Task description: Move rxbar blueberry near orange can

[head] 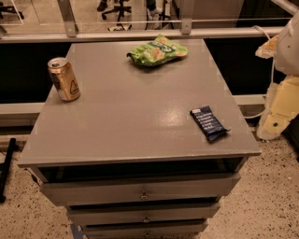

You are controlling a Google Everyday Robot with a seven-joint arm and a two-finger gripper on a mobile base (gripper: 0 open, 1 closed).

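The claw (279, 112) hangs at the right edge of view, off the side of the grey worktop (135, 116); it is spread open. The blue snack bar (209, 123) lies flat near the right front corner. The orange can (64, 79) stands upright by the left edge, well apart from the bar. A green chip bag (157, 50) lies at the back. Drawers (140, 189) sit below, above a speckled floor (271, 205).

An office-like robot test space.
Rolling office chairs (117, 7) stood beyond a glass partition (37, 11), the floor (275, 200) was speckled terrazzo, a grey drawer cabinet (140, 116) served as table, and the robot's gripper (273, 123) hung at its right side.
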